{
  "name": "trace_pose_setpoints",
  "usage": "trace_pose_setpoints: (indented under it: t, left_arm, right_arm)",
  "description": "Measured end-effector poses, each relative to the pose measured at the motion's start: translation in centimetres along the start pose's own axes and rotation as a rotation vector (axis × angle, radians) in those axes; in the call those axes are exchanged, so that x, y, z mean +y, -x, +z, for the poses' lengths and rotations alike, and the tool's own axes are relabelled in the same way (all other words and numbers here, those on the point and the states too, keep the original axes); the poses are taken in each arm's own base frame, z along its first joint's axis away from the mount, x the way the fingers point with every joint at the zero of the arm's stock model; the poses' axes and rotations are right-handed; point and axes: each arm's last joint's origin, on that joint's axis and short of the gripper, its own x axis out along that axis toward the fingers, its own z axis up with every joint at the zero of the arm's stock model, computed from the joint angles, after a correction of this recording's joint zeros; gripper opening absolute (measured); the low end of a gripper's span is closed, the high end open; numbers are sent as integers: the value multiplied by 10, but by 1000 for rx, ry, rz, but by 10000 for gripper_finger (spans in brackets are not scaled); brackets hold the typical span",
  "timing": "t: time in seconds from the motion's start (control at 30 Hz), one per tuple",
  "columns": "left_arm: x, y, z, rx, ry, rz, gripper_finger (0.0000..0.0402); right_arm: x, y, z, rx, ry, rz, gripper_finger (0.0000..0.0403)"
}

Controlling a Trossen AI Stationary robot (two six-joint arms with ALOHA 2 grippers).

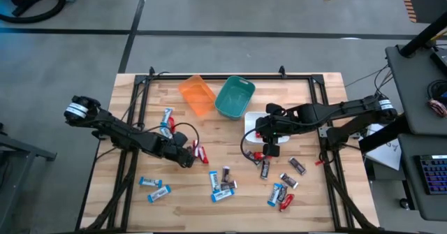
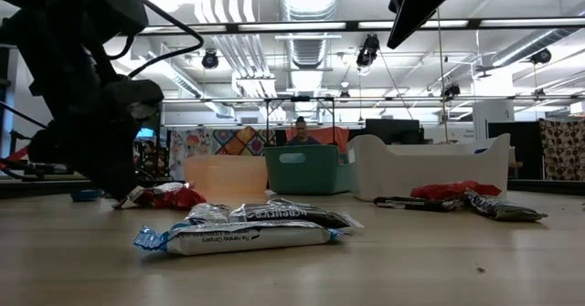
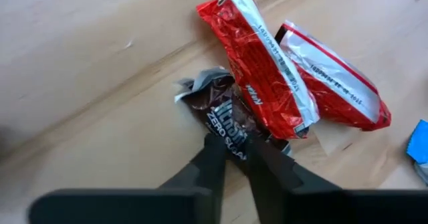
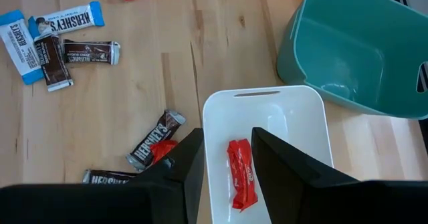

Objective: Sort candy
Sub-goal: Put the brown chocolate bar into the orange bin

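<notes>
The left gripper is lowered to the table, jaws pinched on a brown candy bar beside two red bars. The right gripper is held half-open and empty above the white bin, candy bars and the teal bin around it.

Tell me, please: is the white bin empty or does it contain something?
Not empty. The right wrist view shows one red candy lying inside the white bin; nothing else is visible in the part shown.

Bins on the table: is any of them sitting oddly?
No. The orange bin and the teal bin both sit upright, openings facing up, and the white bin sits upright too, holding one red candy.
</notes>
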Motion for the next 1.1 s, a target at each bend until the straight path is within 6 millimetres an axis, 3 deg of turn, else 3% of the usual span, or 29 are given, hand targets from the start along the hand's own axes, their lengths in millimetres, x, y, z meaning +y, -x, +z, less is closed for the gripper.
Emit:
trace_pose_setpoints:
  t: [0.1,0.37,0.77,0.93,1.1]
  left_arm:
    - [0,0,0,-6,-9,1,6]
    - [0,6,2,-12,-55,-19,0]
    - [-1,47,13,-53,-87,-210,0]
    - [-2,42,14,-82,-19,-181,6]
    - [-4,30,11,-56,-22,-125,47]
  right_arm:
    - [0,0,0,0,0,0,118]
    - [0,0,0,-1,0,0,118]
    - [0,0,0,-3,-1,1,118]
    - [0,0,0,-4,-1,1,118]
    - [0,0,1,-7,-1,1,118]
